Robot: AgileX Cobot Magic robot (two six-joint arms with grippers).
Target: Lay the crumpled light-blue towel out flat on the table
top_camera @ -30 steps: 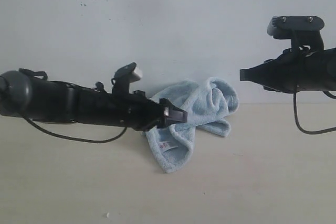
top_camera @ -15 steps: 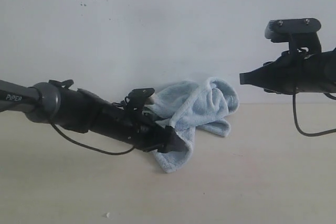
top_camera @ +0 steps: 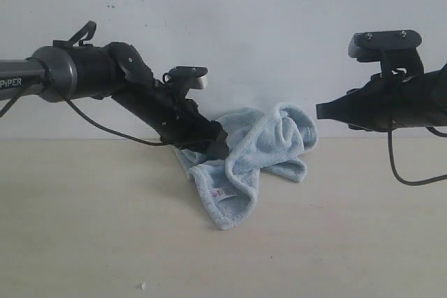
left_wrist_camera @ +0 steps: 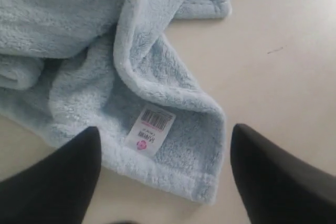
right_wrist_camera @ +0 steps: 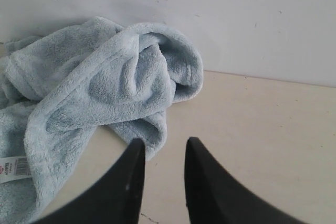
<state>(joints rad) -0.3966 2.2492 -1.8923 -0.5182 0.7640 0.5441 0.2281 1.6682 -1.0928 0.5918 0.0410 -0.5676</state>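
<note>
One crumpled towel (top_camera: 258,158), one table (top_camera: 363,242); left end effector (left_wrist_camera: 166,127) gapes empty, right end effector (right_wrist_camera: 165,140) narrowly parted, empty

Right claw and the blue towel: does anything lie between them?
Nothing does: the right wrist view shows only bare table between right claw and towel.

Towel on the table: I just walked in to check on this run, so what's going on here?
A two-arm robot is set to spread a crumpled light-blue towel, which lies bunched on the table. The left gripper hangs open over the towel's corner with the white label, fingers wide on either side of it, gripping nothing. The right gripper hovers to the right of the heap, fingers slightly apart and empty. Nothing is flattened yet.
</note>
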